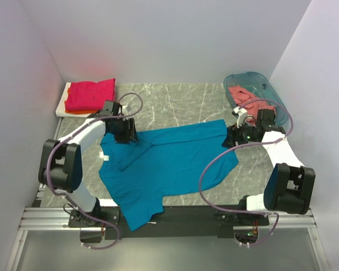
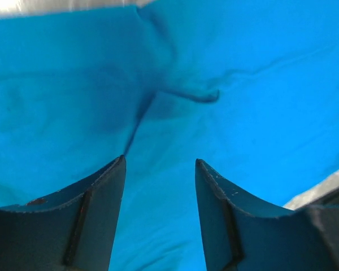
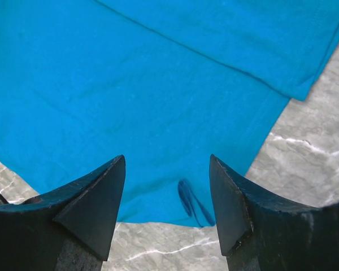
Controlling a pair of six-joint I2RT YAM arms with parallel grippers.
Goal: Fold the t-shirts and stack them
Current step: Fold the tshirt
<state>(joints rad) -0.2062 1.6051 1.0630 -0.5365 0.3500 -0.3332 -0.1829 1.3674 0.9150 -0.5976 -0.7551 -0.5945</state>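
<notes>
Teal shirt (image 1: pixel 169 164) lies spread mid-frame. Left gripper (image 1: pixel 128 137) at its upper-left corner and right gripper (image 1: pixel 230 139) at its right edge both gape, holding nothing (magenta shirt (image 1: pixel 90 94) upper left, pink shirt (image 1: pixel 246 96) upper right).

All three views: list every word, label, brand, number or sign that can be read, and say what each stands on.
None can be read in any view.
The teal-blue t-shirt, the magenta-red t-shirt, the salmon-pink t-shirt and the basket show no print.
The dark mark by the teal-blue t-shirt's hem in the right wrist view is a shadowed fold, not lettering.
</notes>
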